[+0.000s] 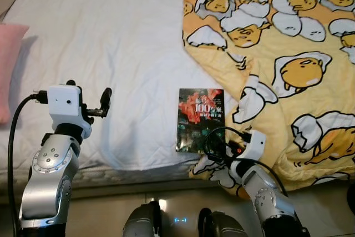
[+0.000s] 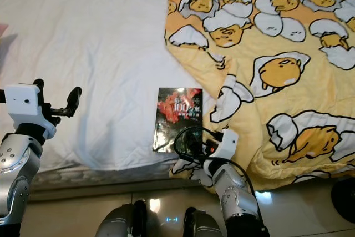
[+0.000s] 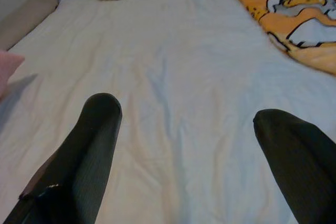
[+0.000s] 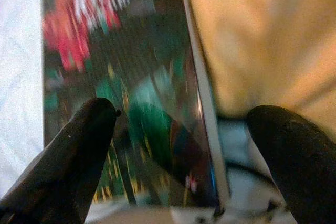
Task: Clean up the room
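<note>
i'm reaching my right gripper (image 4: 184, 145), fingers wide, at the book (image 1: 199, 119) lying on the bed (image 1: 122, 54) beside the blanket (image 1: 288, 43), closing next; left gripper (image 3: 194, 145) hovering wide.

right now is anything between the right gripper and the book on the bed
Nothing visible. The right gripper is open directly over the book's near edge, one finger above the cover, the other above the yellow blanket beside it.
</note>
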Controlling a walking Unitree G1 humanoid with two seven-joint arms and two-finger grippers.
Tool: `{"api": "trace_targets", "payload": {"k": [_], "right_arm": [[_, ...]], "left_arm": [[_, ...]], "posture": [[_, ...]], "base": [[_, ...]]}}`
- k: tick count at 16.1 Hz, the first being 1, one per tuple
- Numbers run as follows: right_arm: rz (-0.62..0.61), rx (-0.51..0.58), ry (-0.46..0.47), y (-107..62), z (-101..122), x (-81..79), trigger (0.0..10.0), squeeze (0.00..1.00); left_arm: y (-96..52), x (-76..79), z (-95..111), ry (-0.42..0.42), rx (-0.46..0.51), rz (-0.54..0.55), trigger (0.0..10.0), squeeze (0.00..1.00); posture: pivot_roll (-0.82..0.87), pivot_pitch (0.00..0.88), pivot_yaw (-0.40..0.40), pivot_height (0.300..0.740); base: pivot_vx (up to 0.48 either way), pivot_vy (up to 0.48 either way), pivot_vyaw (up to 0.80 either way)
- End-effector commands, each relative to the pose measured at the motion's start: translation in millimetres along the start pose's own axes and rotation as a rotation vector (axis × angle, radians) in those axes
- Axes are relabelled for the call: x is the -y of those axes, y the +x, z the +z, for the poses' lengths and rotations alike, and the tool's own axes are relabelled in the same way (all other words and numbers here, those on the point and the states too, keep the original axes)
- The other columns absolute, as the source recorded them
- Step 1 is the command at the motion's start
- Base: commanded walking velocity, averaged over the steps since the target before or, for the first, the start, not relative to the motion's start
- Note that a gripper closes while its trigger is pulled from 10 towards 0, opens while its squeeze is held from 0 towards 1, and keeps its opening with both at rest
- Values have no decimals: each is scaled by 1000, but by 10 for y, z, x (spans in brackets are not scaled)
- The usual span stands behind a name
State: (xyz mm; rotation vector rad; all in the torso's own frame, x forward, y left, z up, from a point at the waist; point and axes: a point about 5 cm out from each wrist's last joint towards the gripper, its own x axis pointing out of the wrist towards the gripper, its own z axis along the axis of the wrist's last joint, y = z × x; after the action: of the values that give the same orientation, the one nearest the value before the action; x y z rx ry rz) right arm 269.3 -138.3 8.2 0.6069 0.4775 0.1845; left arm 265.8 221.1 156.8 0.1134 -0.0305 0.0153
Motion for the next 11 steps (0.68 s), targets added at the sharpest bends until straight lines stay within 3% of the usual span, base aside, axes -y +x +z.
{"api": "trace_targets", "payload": {"k": [1, 3, 5, 11], "right_arm": [[-2, -42, 51, 6, -93, 6, 10000, 0], [35, -47, 49, 62, -89, -75, 10000, 0], [73, -50, 50, 133, -72, -166, 0, 0], [126, -17, 48, 226, 4, -319, 0, 0]], "left_arm": [[-35, -32, 17, 3, -4, 11, 10000, 0], [-23, -29, 22, 0, -4, 11, 10000, 0], [-1, -17, 20, -1, -7, 8, 10000, 0], [64, 3, 45, -5, 5, 3, 10000, 0]], "posture": [[172, 246, 32, 740], [166, 243, 37, 740], [160, 239, 41, 740], [155, 219, 41, 740]], "base": [[0, 0, 0], [0, 0, 0], [0, 0, 0], [0, 0, 0]]}}
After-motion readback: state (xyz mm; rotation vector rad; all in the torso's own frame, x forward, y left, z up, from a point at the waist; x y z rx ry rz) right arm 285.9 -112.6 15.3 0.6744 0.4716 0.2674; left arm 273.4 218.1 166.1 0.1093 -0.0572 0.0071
